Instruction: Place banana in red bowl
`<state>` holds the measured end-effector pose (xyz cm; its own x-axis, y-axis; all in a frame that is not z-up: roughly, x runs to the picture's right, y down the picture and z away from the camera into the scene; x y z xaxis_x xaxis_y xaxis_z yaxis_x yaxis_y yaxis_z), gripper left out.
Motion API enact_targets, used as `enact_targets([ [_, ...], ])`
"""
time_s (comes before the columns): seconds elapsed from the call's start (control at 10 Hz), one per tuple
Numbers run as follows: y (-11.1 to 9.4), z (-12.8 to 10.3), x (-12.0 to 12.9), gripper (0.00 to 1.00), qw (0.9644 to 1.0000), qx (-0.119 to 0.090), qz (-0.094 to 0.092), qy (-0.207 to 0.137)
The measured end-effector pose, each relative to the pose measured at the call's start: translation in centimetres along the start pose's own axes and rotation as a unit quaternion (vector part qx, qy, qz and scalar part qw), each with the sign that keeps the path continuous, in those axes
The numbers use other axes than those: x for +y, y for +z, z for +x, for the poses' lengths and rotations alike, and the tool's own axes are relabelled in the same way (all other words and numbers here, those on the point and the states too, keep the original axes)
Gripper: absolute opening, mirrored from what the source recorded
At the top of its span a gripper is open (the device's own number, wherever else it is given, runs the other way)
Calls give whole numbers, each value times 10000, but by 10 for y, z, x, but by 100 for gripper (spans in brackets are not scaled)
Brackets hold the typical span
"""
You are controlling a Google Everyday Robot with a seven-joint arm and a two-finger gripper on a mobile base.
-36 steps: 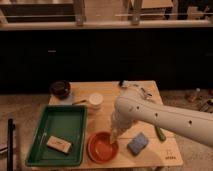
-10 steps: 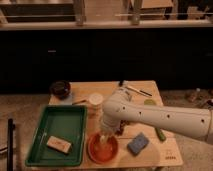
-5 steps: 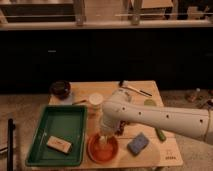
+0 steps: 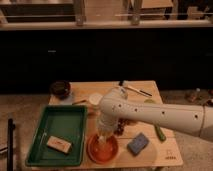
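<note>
- The white robot arm (image 4: 150, 117) reaches in from the right edge of the frame to the middle, where it bends downward.
- Its gripper (image 4: 102, 136) points down over the shallow round orange-red bowl (image 4: 114, 153), low in the centre of the frame; whether it is spread or closed cannot be told.
- A small pale-yellow shape, seemingly the banana (image 4: 104, 144), sits at the gripper's lower end within the bowl's outline. Whether it lies on the bowl's floor or is held cannot be told.
- The red bowl stands near the front edge of the light wooden table (image 4: 164, 148).
- Just left of the bowl is the green rectangular plastic tray (image 4: 42, 125), with a tan rectangular block (image 4: 59, 144) in its lower part.
- Just right of the bowl lies a blue rectangular sponge (image 4: 137, 144), apart from the rim.
- Further right, a green elongated vegetable (image 4: 159, 132) lies under the arm.
- A dark brown-black bowl (image 4: 60, 88) stands at the table's upper left corner, well apart from the red bowl.
- A small white round cup (image 4: 94, 98) stands beside the arm's bend.
</note>
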<state>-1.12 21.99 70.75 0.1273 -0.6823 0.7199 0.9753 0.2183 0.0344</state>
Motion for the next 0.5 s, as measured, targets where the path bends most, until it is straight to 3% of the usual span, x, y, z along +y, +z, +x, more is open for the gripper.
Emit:
enact_targets([
  [0.4,2,-3,-3,10,9986,-484,-191,62],
  [0.5,2,-5,-5,17,9982,-564,-215,65],
])
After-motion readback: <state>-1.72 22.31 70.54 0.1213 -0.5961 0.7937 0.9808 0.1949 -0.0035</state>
